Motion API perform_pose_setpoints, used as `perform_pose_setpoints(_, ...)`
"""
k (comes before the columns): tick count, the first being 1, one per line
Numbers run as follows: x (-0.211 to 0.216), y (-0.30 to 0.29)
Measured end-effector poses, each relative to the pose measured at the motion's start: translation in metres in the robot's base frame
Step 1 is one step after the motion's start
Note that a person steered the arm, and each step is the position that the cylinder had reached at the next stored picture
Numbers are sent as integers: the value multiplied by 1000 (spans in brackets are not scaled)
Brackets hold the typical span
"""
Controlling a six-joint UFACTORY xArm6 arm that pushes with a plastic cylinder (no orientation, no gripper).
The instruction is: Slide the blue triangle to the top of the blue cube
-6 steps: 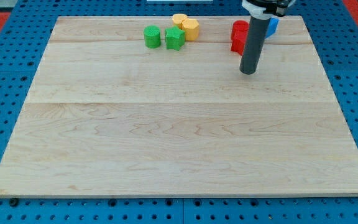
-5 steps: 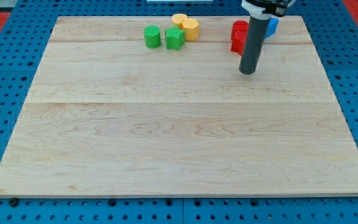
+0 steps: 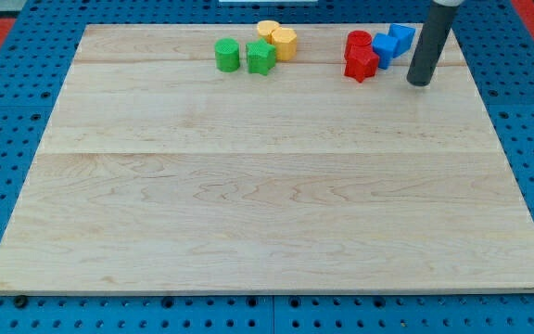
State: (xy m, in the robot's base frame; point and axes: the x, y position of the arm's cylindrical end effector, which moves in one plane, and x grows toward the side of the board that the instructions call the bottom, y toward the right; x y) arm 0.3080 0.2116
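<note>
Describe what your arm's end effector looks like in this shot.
Only a straight, dark grey rod shows, round in section and plain, with no markings or cables on it. Its upper end meets a pale collar cut off by the view's top edge. My tip is flat and slightly darker. The rest of the arm is out of frame.

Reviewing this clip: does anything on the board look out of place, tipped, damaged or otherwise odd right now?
Nothing stands out. All blocks sit flat near the view's top edge of the board: green pair, yellow pair, red pair, and two blue blocks, only the cube touching the reds. My tip rests just right of and below the blue blocks, apart from them.
</note>
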Motion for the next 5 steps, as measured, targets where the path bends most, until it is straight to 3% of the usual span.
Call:
perform_pose_setpoints(2, -63, 27)
perform_pose_setpoints(3, -73, -8)
perform_pose_setpoints(5, -111, 0)
